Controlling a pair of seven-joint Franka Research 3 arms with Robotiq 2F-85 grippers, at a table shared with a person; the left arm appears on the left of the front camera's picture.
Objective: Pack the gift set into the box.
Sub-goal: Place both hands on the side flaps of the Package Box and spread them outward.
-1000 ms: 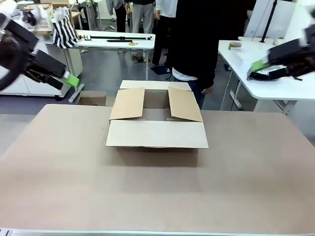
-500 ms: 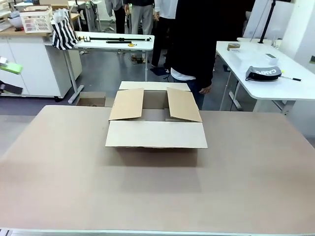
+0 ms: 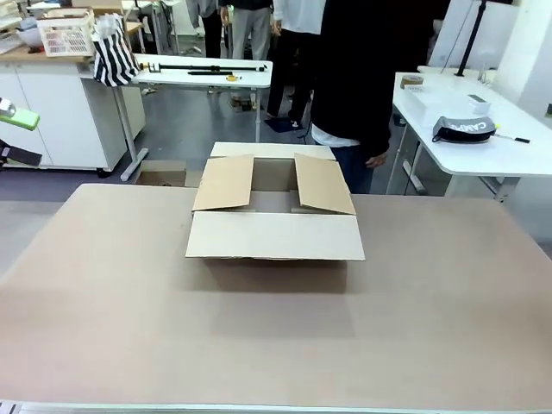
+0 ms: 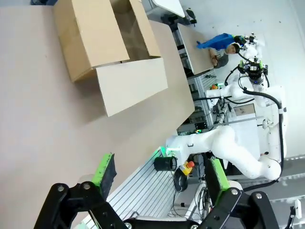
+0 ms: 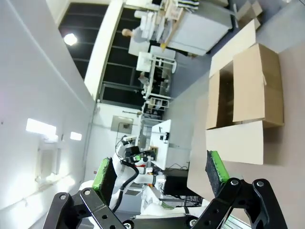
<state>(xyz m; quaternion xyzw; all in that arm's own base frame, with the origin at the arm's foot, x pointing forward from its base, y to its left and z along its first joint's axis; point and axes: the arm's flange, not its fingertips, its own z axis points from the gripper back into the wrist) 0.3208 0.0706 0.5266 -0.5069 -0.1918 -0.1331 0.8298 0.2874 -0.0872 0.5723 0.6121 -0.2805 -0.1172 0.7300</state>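
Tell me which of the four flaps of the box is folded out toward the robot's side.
The near long flap of the box. The two short side flaps tilt inward over the opening, the far flap points away.

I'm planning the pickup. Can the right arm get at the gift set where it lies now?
Probably not. The gift set is out of sight, most likely in the box under the side flaps. The right gripper has open jaws, empty.
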